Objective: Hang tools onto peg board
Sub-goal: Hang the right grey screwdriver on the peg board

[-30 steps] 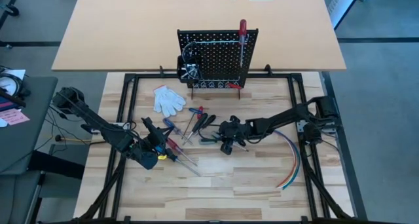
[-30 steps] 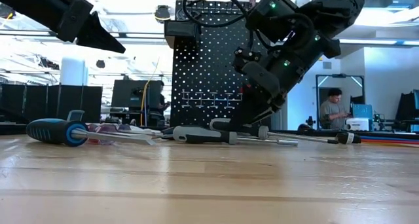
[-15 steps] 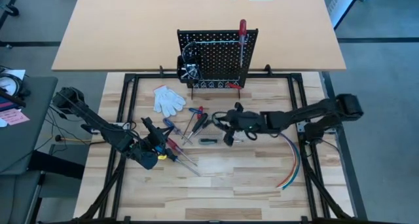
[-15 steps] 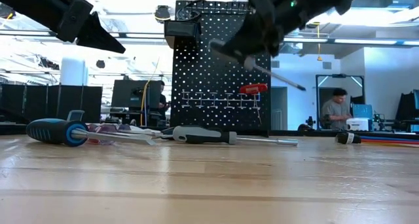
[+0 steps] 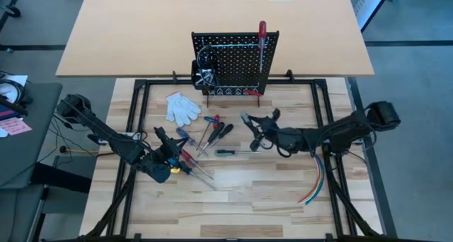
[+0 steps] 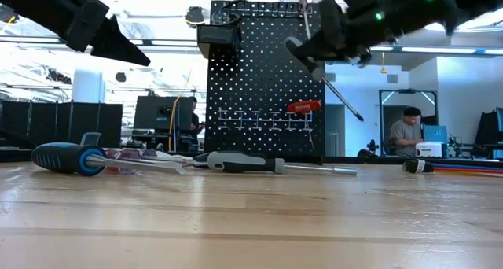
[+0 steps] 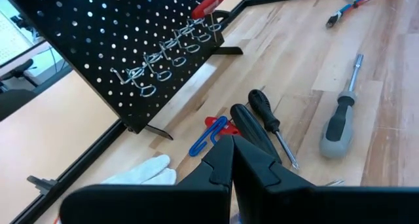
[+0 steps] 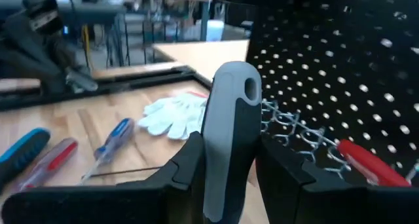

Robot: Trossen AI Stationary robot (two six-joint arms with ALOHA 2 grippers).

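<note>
- One peg board [image 5: 233, 58] stood at the far side of the table.
- One red-handled screwdriver [image 5: 262, 31] hung on its right part.
- Two black-handled screwdrivers [image 7: 263, 108] lay side by side near the middle.
- One grey-handled screwdriver [image 5: 228, 152] lay just nearer.
- One grey-handled tool [image 8: 226, 139] was up off the table, right of centre.
- One heap of white gloves [image 5: 182, 107] lay left of the board.
- One bundle of coloured wires [image 5: 315, 175] lay near right.

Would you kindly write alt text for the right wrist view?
The right gripper holds a grey-handled screwdriver upright before the black peg board. A white glove and blue and red tools lie on the wooden table behind.
</note>
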